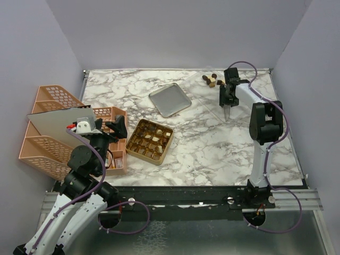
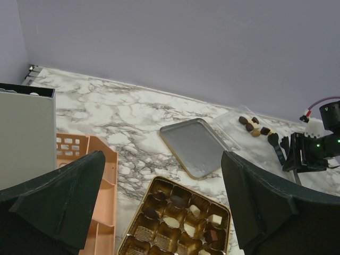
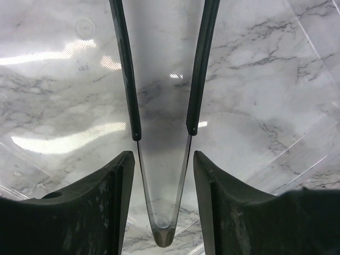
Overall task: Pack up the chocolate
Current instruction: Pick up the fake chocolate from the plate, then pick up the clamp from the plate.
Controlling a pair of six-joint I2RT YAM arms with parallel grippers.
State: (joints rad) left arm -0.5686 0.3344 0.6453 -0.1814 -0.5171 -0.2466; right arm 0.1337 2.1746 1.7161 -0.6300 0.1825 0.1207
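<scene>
- Metal lid [image 1: 170, 99] lies upside down on the marble table [image 1: 212, 149].
- Peach file racks [image 1: 48, 133] stand at the left edge.
- Clear plastic sheet [image 3: 297, 159] covers the far right.

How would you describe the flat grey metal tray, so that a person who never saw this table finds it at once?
On the white marble table, look near the middle, just beyond the golden-brown square box with compartments. There lies the flat grey metal tray, turned at an angle. Unlike the box, it holds no chocolates and has no dividers.
</scene>
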